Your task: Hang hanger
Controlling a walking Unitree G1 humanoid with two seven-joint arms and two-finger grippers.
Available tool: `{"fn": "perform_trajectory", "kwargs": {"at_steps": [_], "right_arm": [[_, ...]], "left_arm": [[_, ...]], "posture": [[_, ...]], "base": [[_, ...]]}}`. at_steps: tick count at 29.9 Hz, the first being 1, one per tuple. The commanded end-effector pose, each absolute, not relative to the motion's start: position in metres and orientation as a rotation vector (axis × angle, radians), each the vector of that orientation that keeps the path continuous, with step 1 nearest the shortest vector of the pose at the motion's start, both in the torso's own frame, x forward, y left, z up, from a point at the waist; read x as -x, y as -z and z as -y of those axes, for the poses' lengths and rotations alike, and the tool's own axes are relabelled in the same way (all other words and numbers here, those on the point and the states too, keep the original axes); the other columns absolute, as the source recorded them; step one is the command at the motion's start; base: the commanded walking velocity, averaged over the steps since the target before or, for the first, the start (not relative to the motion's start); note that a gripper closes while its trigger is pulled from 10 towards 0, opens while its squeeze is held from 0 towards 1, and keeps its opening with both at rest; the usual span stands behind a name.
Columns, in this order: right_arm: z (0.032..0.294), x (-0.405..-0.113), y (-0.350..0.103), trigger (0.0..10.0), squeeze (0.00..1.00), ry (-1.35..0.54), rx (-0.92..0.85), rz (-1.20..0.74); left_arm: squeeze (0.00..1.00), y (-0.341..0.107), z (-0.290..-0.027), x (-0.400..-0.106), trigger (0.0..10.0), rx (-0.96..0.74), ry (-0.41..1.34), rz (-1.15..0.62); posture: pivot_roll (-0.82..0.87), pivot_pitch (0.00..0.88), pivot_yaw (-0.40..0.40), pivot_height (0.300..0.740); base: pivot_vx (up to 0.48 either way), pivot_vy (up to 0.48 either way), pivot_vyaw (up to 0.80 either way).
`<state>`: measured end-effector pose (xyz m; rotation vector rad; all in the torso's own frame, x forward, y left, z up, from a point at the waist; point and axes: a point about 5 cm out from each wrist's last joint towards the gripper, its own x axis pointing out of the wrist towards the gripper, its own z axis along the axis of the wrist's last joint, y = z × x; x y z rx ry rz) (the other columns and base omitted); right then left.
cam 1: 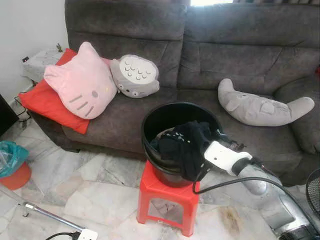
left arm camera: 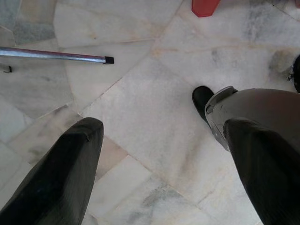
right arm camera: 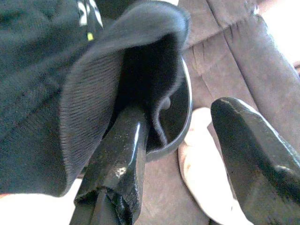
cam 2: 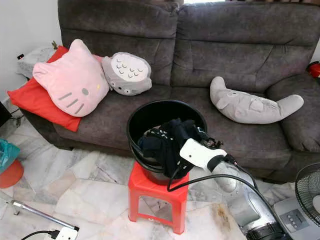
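While the left gripper is hanging spread over the floor, the right gripper is reaching, fingers apart, into the black bucket, one finger poking under the dark garment; no hanger is discernible.

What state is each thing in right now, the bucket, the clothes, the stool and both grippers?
Black bucket: upright on the stool, holding clothes.
Dark garment: draped over the bucket's rim.
Red stool: standing upright.
Right gripper: open, one finger under the garment.
Left gripper: open, empty, above the floor.
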<state>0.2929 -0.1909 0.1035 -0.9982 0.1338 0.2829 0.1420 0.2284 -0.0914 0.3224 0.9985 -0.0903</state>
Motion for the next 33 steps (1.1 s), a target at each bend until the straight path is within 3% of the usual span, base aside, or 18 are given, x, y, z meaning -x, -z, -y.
{"fn": "perform_trajectory", "kwargs": {"at_steps": [1, 23, 30, 33], "right_arm": [[0.197, -0.295, -0.104, 10.0, 0.0, -0.233, 0.982, -0.139], [0.198, -0.306, -0.082, 10.0, 0.0, -0.08, 0.687, -0.154], [0.212, -0.308, -0.074, 10.0, 0.0, 0.008, 0.436, -0.202], [0.212, -0.309, -0.074, 10.0, 0.0, -0.01, 0.423, -0.201]], "left_arm": [[0.0, 0.092, -0.228, -0.14, 10.0, -0.324, 0.088, -1.001], [0.0, 0.089, -0.229, -0.146, 10.0, -0.333, 0.092, -0.981], [0.0, 0.089, -0.231, -0.147, 10.0, -0.34, 0.095, -0.976], [0.0, 0.088, -0.231, -0.148, 10.0, -0.342, 0.096, -0.973]], "posture": [[-0.15, 0.0, 0.016, 0.74], [-0.14, 0.0, 0.028, 0.74], [-0.14, 0.0, 0.035, 0.74], [-0.14, 0.0, 0.036, 0.74]], "base": [[0.0, 0.0, 0.0], [0.0, 0.0, 0.0], [0.0, 0.0, 0.0], [0.0, 0.0, 0.0]]}}
